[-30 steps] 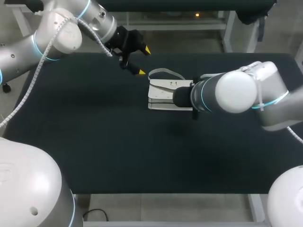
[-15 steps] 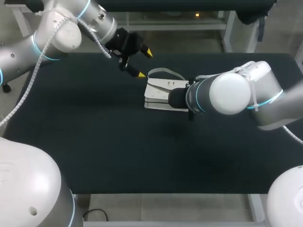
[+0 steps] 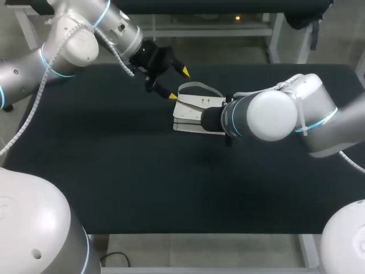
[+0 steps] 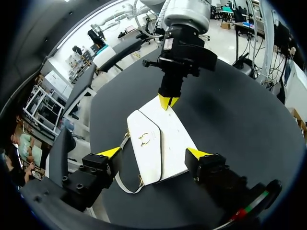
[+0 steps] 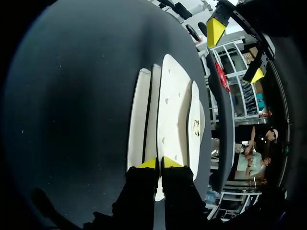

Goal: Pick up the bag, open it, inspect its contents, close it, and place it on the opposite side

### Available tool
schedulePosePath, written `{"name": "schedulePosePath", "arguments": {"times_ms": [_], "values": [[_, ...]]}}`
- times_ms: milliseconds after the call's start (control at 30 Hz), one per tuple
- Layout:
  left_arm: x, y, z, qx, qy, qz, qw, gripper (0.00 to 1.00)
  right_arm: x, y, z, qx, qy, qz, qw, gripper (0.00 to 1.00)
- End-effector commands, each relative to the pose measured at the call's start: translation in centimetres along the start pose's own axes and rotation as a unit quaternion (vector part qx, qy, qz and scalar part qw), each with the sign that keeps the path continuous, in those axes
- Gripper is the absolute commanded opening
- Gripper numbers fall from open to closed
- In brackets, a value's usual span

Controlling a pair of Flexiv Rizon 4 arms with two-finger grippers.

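A white bag point(image 3: 191, 110) lies flat near the middle of the black table point(image 3: 114, 171), its strap point(image 3: 197, 87) looped toward the far side. My left gripper point(image 3: 178, 84) hovers open over the bag's strap end. In the left wrist view the bag point(image 4: 158, 143) lies under and between the spread fingers of the left gripper point(image 4: 153, 153). My right gripper point(image 5: 159, 163) is shut, its tips against the opposite end of the bag point(image 5: 172, 110). It also shows as the right gripper point(image 4: 167, 101) in the left wrist view. In the head view the right wrist hides it.
The table's far edge point(image 3: 228, 64) runs just behind the bag. My right arm point(image 3: 268, 114) lies low across the table's right half. In the right wrist view the left gripper point(image 5: 235, 52) hangs beyond the bag's far end.
My left gripper has moved right and closer, over the bag's strap end. The right arm has slid left, and the bag has shifted slightly left with it.
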State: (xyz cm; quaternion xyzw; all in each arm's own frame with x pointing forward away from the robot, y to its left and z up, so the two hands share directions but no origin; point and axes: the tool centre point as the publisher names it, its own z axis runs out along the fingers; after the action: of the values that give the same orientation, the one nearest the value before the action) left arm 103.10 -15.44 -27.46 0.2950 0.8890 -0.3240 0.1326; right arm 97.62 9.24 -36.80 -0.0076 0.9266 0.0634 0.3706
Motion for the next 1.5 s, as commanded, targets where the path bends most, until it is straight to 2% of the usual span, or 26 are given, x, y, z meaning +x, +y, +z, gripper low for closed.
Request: {"name": "schedulePosePath", "arguments": {"times_ms": [33, 167, 267, 467, 533, 733, 1067, 1200, 1500], "values": [[0.3, -0.6, 1.6, -0.008, -0.004, 0.005, 1.0, 0.84, 0.5, -0.1, 0.1, -0.003, -0.055, 0.0, 0.998, 0.0], [0.2, -0.6, 2.9, -0.012, 0.001, 0.006, 1.0, 0.83, 0.5, -0.1, 0.1, -0.003, -0.055, 0.0, 0.998, 0.0], [0.4, -0.6, 3.8, -0.02, -0.005, 0.009, 1.0, 0.73, 0.5, -0.1, 0.1, -0.003, -0.055, 0.0, 0.998, 0.0], [0.3, -0.3, 4.8, -0.028, -0.015, 0.008, 0.999, 0.73, 0.5, -0.1, 0.1, -0.003, -0.055, 0.0, 0.998, 0.0], [0.3, -0.3, 5.1, -0.031, -0.019, 0.009, 0.999, 0.68, 0.5, -0.1, 0.1, -0.003, -0.055, 0.0, 0.998, 0.0], [0.6, -0.1, 6.1, -0.039, -0.017, 0.012, 0.999, 0.68, 0.5, -0.1, 0.1, -0.003, -0.055, 0.0, 0.998, 0.0], [0.7, 0.2, 6.5, -0.051, -0.015, 0.013, 0.999, 0.63, 0.5, -0.1, 0.1, -0.003, -0.055, 0.0, 0.998, 0.0], [0.8, 0.6, 6.8, -0.053, -0.011, 0.01, 0.998, 0.51, 0.5, -0.1, 0.1, -0.003, -0.055, 0.0, 0.998, 0.0], [1.3, 1.0, 7.1, -0.047, -0.008, 0.008, 0.999, 0.49, 0.5, -0.1, 0.1, -0.003, -0.055, 0.0, 0.998, 0.0]]}}
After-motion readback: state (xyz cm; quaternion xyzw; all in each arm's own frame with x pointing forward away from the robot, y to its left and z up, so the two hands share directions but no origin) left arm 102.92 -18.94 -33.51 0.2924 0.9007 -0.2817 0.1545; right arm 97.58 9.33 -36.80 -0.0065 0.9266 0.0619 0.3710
